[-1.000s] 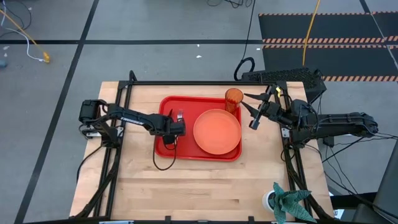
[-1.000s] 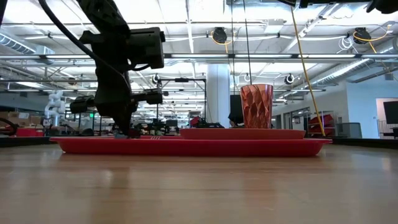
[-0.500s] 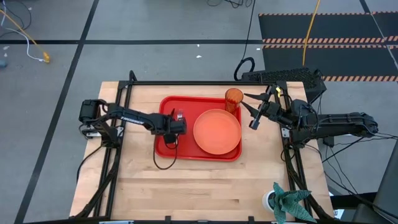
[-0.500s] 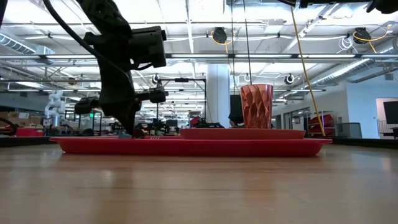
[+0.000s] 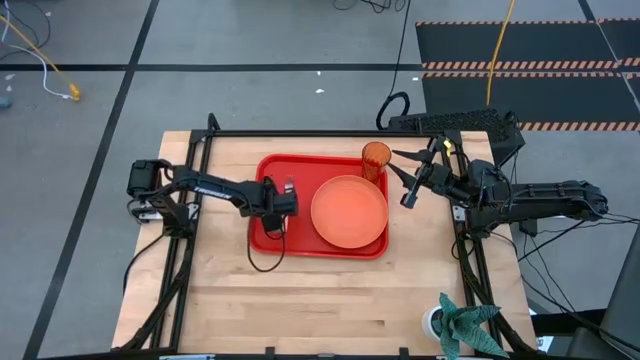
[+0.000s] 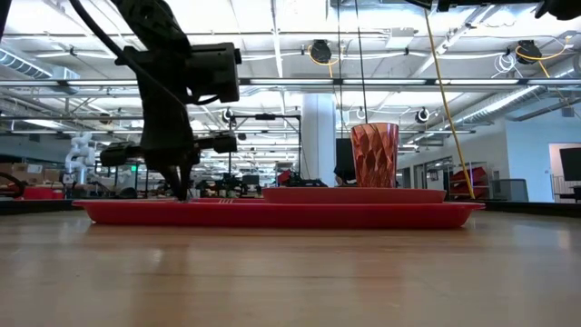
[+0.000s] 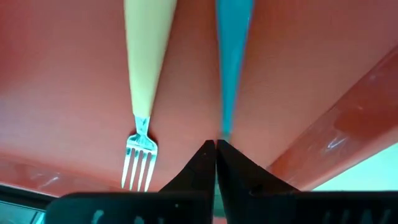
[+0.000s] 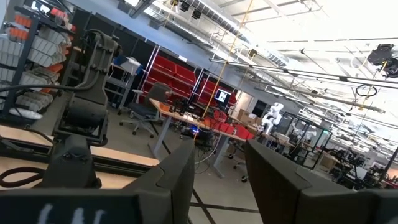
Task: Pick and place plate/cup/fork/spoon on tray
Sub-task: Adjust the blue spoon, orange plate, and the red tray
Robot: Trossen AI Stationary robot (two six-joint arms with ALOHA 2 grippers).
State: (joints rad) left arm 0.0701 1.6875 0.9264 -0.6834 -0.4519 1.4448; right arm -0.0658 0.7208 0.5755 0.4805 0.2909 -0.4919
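The red tray (image 5: 270, 235) lies mid-table with the orange plate (image 5: 349, 210) on its right half and the amber cup (image 5: 376, 157) upright at its far right corner. The fork (image 7: 145, 68), tan-handled, and the spoon (image 7: 233, 56), blue-handled, lie side by side on the tray's left part. My left gripper (image 7: 216, 144) points steeply down there, shut at the spoon's narrow end; the spoon's bowl is hidden under the fingers. My right gripper (image 5: 403, 178) hangs open in the air to the right of the cup. My left gripper pinches the spoon at the thin end of its blue handle (image 7: 225, 129) between its two fingertips. It comes from above, slanting steeply down onto the tray (image 6: 272, 214). The spoon's handle lies flat on the tray floor beside the fork.
The tray's raised rim (image 7: 336, 140) runs close beside the spoon. A dark cable (image 5: 262, 262) loops from the left arm over the tray's near left corner. A small potted plant (image 5: 455, 322) stands at the table's near right corner. Bare wood lies near of the tray.
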